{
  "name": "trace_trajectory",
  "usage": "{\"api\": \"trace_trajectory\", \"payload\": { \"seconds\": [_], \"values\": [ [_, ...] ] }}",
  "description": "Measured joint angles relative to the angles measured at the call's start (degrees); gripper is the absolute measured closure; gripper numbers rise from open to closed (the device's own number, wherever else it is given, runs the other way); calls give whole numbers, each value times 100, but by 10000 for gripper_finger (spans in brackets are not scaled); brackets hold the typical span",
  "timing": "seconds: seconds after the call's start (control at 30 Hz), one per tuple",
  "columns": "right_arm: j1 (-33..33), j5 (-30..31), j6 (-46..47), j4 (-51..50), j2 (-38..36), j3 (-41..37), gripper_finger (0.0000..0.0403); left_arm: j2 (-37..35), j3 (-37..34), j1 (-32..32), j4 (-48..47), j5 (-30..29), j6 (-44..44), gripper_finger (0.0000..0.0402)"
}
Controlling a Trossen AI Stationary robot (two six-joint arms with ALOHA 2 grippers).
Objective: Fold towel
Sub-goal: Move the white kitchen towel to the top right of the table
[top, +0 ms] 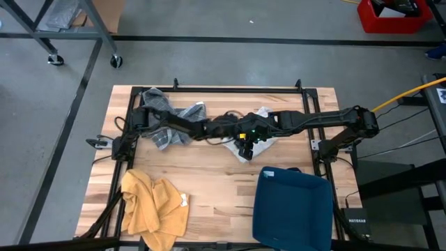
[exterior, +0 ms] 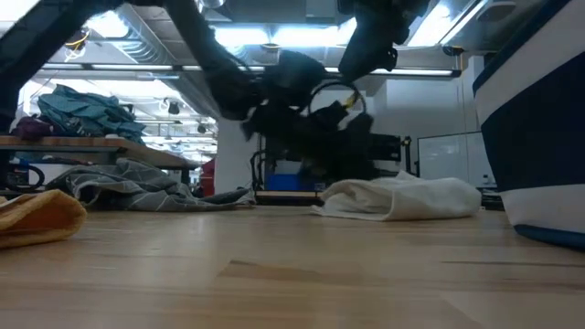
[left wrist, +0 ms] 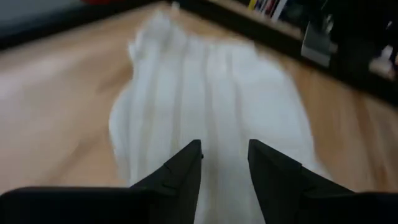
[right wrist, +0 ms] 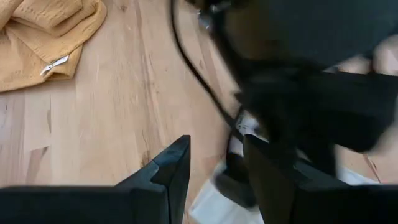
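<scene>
A white towel [top: 256, 138] lies crumpled on the wooden table [top: 209, 174] at its middle; it also shows in the low view [exterior: 402, 196]. My left gripper [left wrist: 225, 163] is open and hovers over the towel [left wrist: 205, 93], near its left end [top: 234, 134]. My right gripper [right wrist: 216, 163] is open and empty, close by at the towel's near side [top: 246, 146], looking down past my left arm [right wrist: 298, 81]. In the low view both grippers [exterior: 302, 110] hang above the tabletop, clear of the towel.
A grey plaid cloth [top: 171, 115] lies at the far left. A yellow towel [top: 155, 208] lies bunched at the near left and shows in the right wrist view [right wrist: 43, 31]. A blue bin [top: 293, 206] stands at the near right. Bare wood lies between them.
</scene>
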Motion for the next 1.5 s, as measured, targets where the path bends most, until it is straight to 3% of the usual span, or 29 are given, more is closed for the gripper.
{"api": "trace_trajectory", "payload": {
  "seconds": [0.2,0.5,0.73,0.97,1.17,1.27,1.4,1.5],
  "values": [
    [0,2,-4,-7,0,1,252,467,953,168,-15,674,-36,276],
    [1,-301,-35,-130,-239,232,252,73,1098,175,-609,992,652,276],
    [0,-238,-658,-428,-422,674,252,-746,1099,264,-3309,1011,1666,276],
    [2,406,-623,-435,-332,807,252,-1307,1101,316,-5882,993,1211,276],
    [2,272,-630,-451,200,801,252,-1912,1099,105,-7870,1010,1810,276],
    [-13,555,-686,-455,558,801,252,-2202,1099,-6,-8687,986,2058,276],
    [-173,682,-811,-485,1013,798,252,-2564,1099,-161,-9579,812,1921,276],
    [-344,437,-833,-503,1337,798,252,-2841,1059,-268,-9971,618,1713,276]
  ]
}}
